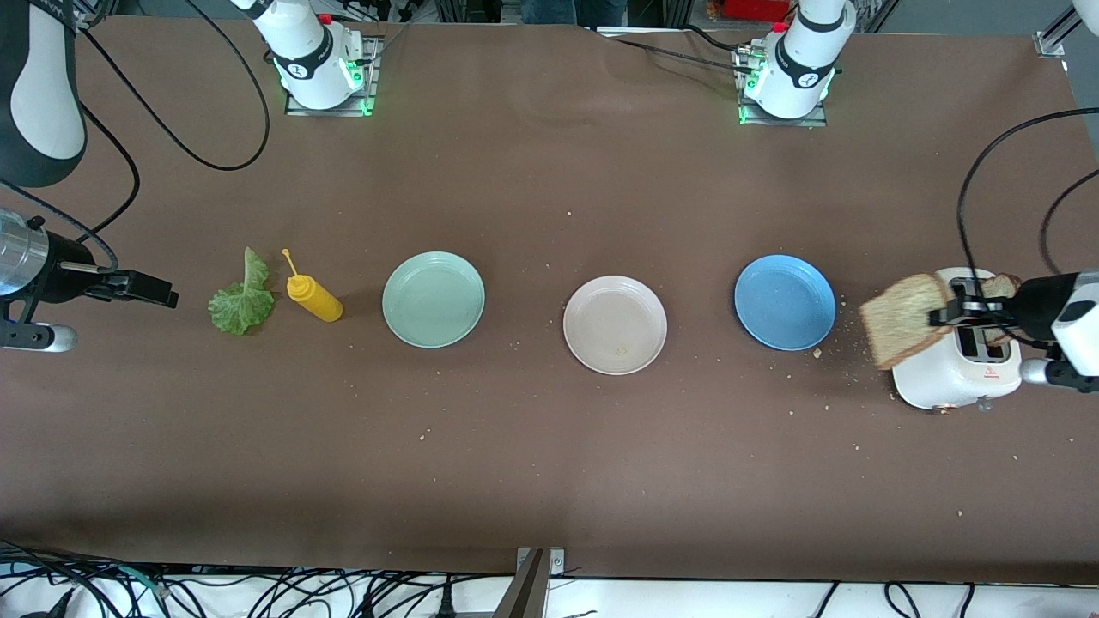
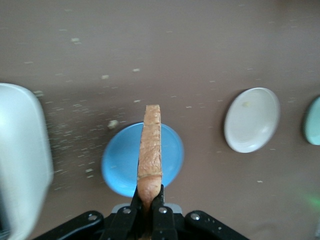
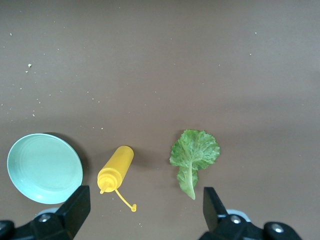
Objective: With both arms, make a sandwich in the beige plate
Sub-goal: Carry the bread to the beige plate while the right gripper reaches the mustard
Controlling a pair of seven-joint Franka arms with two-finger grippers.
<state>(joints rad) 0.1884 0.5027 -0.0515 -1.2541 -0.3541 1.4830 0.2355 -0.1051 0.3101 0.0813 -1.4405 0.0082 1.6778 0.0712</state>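
My left gripper point(image 1: 951, 314) is shut on one edge of a brown toasted bread slice point(image 1: 904, 321), held in the air at the top of the white toaster point(image 1: 957, 371), on its blue-plate side. In the left wrist view the slice point(image 2: 150, 147) stands edge-on between the fingers point(image 2: 135, 202). A second slice point(image 1: 1001, 287) sticks out of the toaster. The beige plate point(image 1: 615, 324) lies bare mid-table and also shows in the left wrist view point(image 2: 251, 120). My right gripper point(image 1: 163, 294) is open and empty, above the table beside the lettuce leaf point(image 1: 243, 297), which also shows in the right wrist view point(image 3: 194, 152).
A yellow squeeze bottle point(image 1: 313, 297) lies between the lettuce and the mint-green plate point(image 1: 434, 299). A blue plate point(image 1: 785, 301) lies between the beige plate and the toaster. Crumbs are scattered near the toaster. Cables hang at both ends of the table.
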